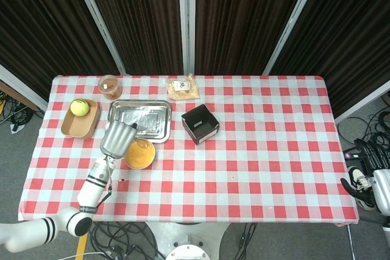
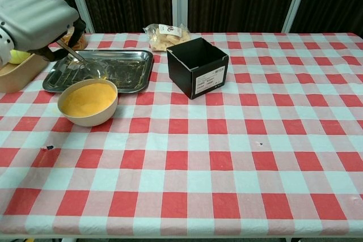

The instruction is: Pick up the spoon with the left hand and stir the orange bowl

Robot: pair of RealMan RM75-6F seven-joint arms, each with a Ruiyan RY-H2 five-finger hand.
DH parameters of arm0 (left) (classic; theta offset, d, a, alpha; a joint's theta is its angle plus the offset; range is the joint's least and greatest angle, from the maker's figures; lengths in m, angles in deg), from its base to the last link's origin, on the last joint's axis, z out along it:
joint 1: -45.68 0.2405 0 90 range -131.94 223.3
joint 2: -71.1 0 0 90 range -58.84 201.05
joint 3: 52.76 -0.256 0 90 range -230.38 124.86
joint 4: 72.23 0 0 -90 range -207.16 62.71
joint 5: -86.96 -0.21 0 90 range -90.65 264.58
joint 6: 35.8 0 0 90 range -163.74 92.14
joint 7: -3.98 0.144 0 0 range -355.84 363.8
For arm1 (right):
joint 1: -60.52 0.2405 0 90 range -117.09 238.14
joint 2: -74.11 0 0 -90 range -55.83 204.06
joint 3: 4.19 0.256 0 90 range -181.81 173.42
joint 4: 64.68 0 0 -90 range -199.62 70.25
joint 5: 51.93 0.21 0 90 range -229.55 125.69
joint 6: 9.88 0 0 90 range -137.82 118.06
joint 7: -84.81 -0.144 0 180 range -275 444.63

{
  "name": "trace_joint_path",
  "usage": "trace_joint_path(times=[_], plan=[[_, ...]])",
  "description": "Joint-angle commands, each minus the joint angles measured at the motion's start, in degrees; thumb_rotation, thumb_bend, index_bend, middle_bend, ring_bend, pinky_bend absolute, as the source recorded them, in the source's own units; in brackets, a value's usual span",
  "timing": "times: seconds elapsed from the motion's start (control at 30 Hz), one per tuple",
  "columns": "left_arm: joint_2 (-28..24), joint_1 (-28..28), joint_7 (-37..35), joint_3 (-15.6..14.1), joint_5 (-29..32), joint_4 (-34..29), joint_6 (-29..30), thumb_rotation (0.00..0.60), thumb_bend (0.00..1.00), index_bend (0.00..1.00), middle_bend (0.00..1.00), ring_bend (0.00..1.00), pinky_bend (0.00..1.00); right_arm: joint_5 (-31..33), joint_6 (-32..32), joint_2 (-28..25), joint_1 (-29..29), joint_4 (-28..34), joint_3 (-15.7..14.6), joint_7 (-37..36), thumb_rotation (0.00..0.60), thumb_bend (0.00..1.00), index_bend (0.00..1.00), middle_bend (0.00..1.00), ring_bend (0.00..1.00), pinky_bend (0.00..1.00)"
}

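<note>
The orange bowl (image 2: 88, 101) (image 1: 140, 154), full of orange liquid, stands in front of the metal tray (image 2: 122, 67) (image 1: 139, 120). My left hand (image 2: 34, 15) (image 1: 117, 138) hangs up and to the left of the bowl and grips the handle of a clear plastic spoon (image 2: 86, 65). The spoon slants down to the right, and its scoop hangs above the bowl's far rim, out of the liquid. My right hand (image 1: 359, 181) hangs off the table's right edge, dark and small in the head view.
A black open box (image 2: 197, 66) stands right of the tray. At the back lie a snack bag (image 2: 164, 35) and a cup (image 1: 109, 86). A wooden tray (image 1: 76, 127) with a tennis ball (image 1: 78, 107) sits at the far left.
</note>
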Motion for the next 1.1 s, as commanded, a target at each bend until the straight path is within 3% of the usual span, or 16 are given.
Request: trace_joint_path(times=[0.03,0.23,0.5,0.67,0.8,0.9,1.0,1.1], plan=[[-1.2,-3.6,-8.5,7.3,11.9,0.1,-7.9,0.600,0.43,0.68,0.96,0.94,1.00,0.2,0.3,0.0,0.1,0.0,0.1,0.0,0.600,0.20,0.00,0.08,0.00,0.00],[0.8,-8.6,-10.2,9.5,25.1,6.4,-15.8,0.600,0.42,0.62,0.96,0.94,1.00,0.4,1.2,0.2,0.6,-0.3,0.0,-0.2,0.600,0.20,0.00,0.08,0.00,0.00],[4.6,-14.5,-6.5,8.1,35.0,15.5,-17.8,0.600,0.41,0.55,0.96,0.93,1.00,0.7,1.8,0.4,0.8,-0.7,0.0,-0.5,0.600,0.20,0.00,0.08,0.00,0.00],[4.9,-15.5,-7.1,7.4,38.4,16.9,-17.8,0.600,0.40,0.43,0.95,0.93,1.00,1.0,1.8,0.5,0.7,-1.0,0.0,-0.8,0.600,0.20,0.00,0.08,0.00,0.00],[1.0,-13.7,-11.1,7.7,37.7,12.1,-16.4,0.600,0.40,0.35,0.91,0.90,1.00,0.9,1.9,0.3,0.7,-1.1,0.0,-1.1,0.600,0.20,0.00,0.08,0.00,0.00],[-5.0,-9.6,-15.0,6.5,33.9,4.8,-13.3,0.600,0.39,0.35,0.82,0.78,0.95,0.9,2.4,-0.1,0.8,-1.1,-0.3,-1.1,0.600,0.20,0.00,0.08,0.00,0.00],[-10.6,-4.6,-19.8,4.3,27.7,-2.6,-8.8,0.600,0.37,0.35,0.71,0.63,0.83,0.9,3.2,-0.5,1.0,-1.0,-0.5,-1.1,0.600,0.20,0.00,0.08,0.00,0.00],[-15.0,1.3,-25.2,0.9,19.1,-7.5,-2.2,0.600,0.31,0.35,0.58,0.49,0.63,0.9,3.6,-0.5,1.2,-1.0,-0.6,-1.2,0.600,0.20,0.00,0.07,0.00,0.00]])
